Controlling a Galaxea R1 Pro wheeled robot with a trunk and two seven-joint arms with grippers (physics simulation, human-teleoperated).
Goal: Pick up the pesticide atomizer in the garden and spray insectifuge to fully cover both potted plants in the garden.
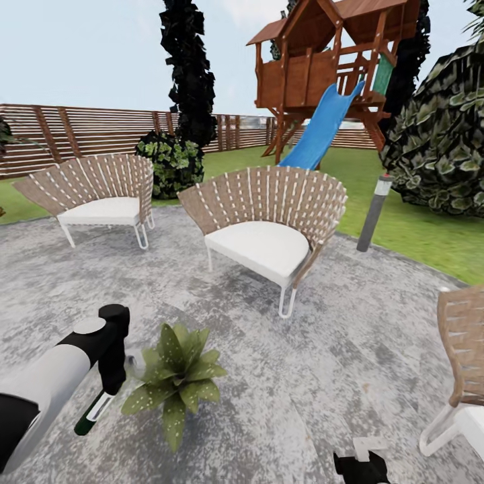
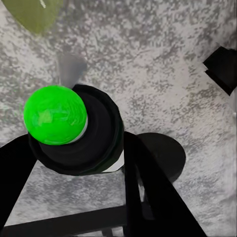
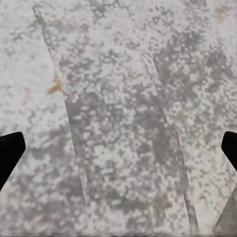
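Observation:
My left gripper [image 1: 110,384] is shut on the pesticide atomizer [image 1: 93,413], a slim dark-green bottle with a white label that hangs tilted just above the stone patio [image 1: 323,376]. In the left wrist view the atomizer [image 2: 74,131] appears end-on with a bright green round end, black fingers [image 2: 143,192] on either side. One potted plant [image 1: 176,375], a low rosette of speckled green leaves, stands right beside the bottle; a leaf [image 2: 32,12] of it shows near my left gripper [image 2: 79,153]. The second potted plant is out of view. My right gripper [image 3: 118,153] is open over bare patio, low at the front [image 1: 363,465].
Two wicker chairs [image 1: 269,232] [image 1: 101,195] stand behind the plant, a third [image 1: 462,363] at the right edge. A grey bollard lamp [image 1: 374,214] stands at the lawn's edge. Beyond are a wooden playhouse with a blue slide [image 1: 321,128], bushes and a slatted fence [image 1: 81,131].

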